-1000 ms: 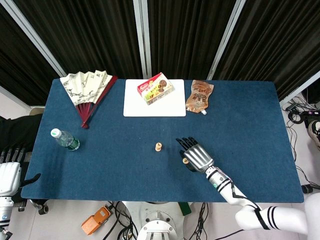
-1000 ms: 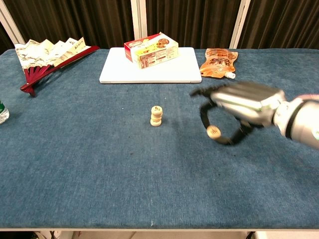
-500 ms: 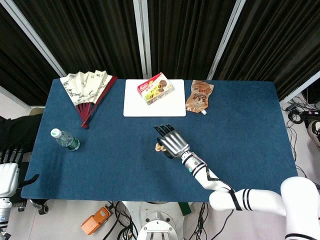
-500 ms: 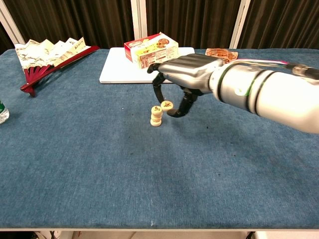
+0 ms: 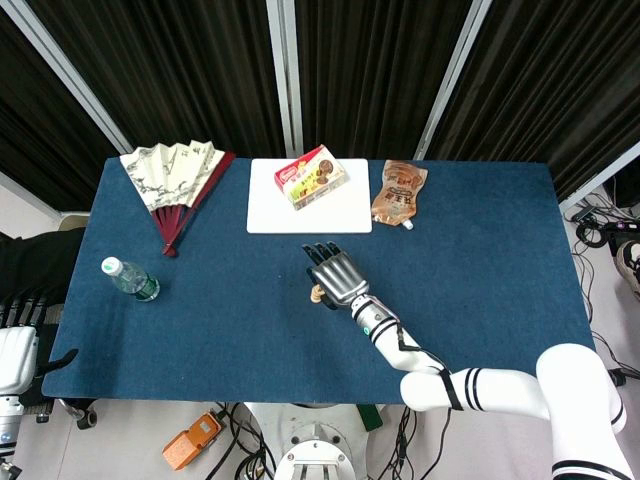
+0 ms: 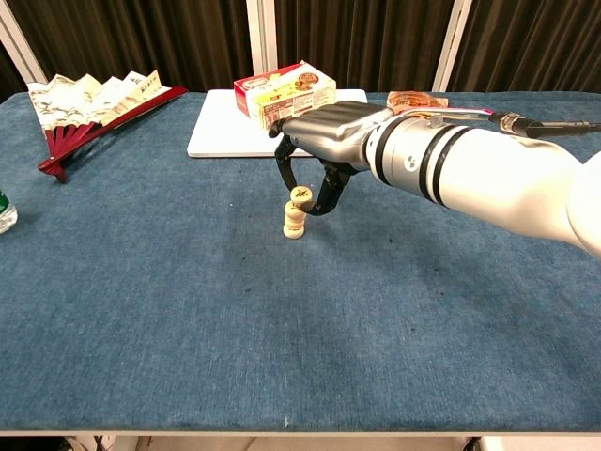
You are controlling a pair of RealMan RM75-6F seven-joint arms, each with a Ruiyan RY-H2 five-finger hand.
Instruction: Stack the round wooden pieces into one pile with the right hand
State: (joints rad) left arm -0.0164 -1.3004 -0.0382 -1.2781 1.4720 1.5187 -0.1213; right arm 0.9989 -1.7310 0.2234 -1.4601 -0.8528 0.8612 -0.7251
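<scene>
Reaching palm-down, the right robot hand [image 6: 324,141] pinches a wooden piece [image 6: 301,194] just above the pile [image 6: 294,224].

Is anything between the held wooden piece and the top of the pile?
Nothing visible. The right hand holds the piece just above the pile, with only a small gap and no object between them.

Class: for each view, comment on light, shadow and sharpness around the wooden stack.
Head view: even light, sharp, but the right robot hand partly hides the stack. Chest view: stack crisp with a faint shadow on the cloth; robot hand sharp, with soft highlights.
</scene>
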